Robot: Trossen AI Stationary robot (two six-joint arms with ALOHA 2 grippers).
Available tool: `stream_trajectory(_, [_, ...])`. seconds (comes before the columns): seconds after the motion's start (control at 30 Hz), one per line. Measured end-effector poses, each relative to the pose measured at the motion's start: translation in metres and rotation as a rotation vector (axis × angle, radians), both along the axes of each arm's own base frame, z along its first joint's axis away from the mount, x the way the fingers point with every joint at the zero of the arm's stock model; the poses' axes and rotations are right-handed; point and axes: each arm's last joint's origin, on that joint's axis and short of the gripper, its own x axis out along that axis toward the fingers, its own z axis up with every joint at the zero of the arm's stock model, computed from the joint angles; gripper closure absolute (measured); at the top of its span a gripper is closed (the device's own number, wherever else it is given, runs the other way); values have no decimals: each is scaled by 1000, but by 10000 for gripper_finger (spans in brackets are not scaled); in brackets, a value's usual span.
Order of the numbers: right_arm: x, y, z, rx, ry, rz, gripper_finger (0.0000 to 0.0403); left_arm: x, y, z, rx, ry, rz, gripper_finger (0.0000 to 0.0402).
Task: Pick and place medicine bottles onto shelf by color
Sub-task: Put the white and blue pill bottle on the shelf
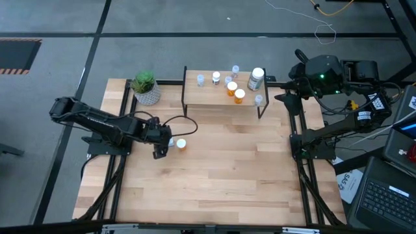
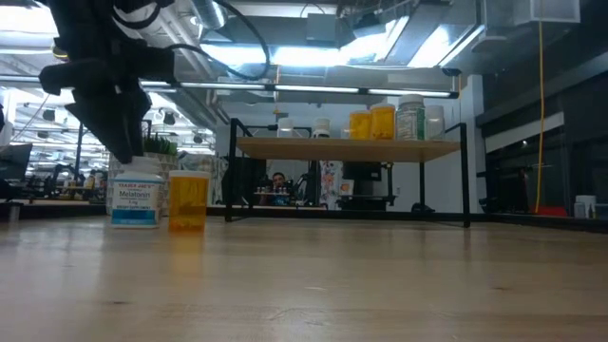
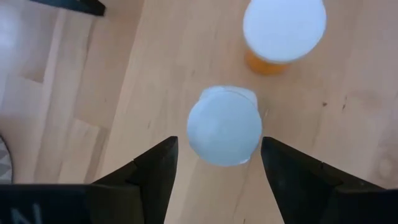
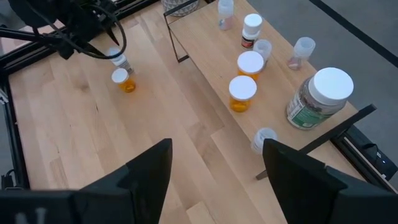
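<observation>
A white bottle (image 3: 225, 127) with a blue-lettered label (image 2: 135, 197) stands upright on the table, left of centre. An orange bottle (image 1: 181, 144) with a white cap stands just to its right (image 2: 188, 199). My left gripper (image 1: 162, 143) is open above the white bottle, one finger on either side of its cap, with a gap showing on both sides (image 3: 214, 168). The shelf (image 1: 208, 96) at the far edge carries two orange bottles (image 1: 235, 92), a larger greenish one (image 1: 256, 78), and several small white and clear ones. My right gripper (image 4: 214, 180) is open and empty, held high near the shelf's right end.
A green plant in a white pot (image 1: 145, 88) stands at the shelf's left end. A small clear bottle (image 4: 264, 140) sits at the shelf's near right corner. A laptop (image 1: 390, 195) and cables lie off the table's right edge. Bare tabletop (image 1: 221, 175) stretches across the near half.
</observation>
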Motion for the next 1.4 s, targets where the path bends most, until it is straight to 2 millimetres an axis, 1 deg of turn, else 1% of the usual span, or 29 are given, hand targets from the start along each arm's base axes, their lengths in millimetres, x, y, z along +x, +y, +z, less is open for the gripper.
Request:
stream_trajectory(0.43, [0,0,0,2,0,-2,152,5,0,-2,38,-25,20,174])
stream_trajectory(0.73, [0,0,0,2,-1,-2,152,13,-1,-13,54,19,22,174])
stream_trajectory(0.97, [0,0,0,2,0,-2,152,17,-1,-12,48,-21,24,176])
stream_trajectory(1.07, [0,0,0,2,-1,-2,152,17,-1,-12,43,-18,22,191])
stream_trajectory(1.27, [0,0,0,2,0,-2,152,17,-2,-12,21,-18,20,244])
stream_trajectory(1.33, [0,0,0,1,0,-1,152,16,-2,-10,5,-24,24,248])
stream_trajectory(1.4, [0,0,0,1,0,0,152,15,-2,-3,-4,-16,30,248])
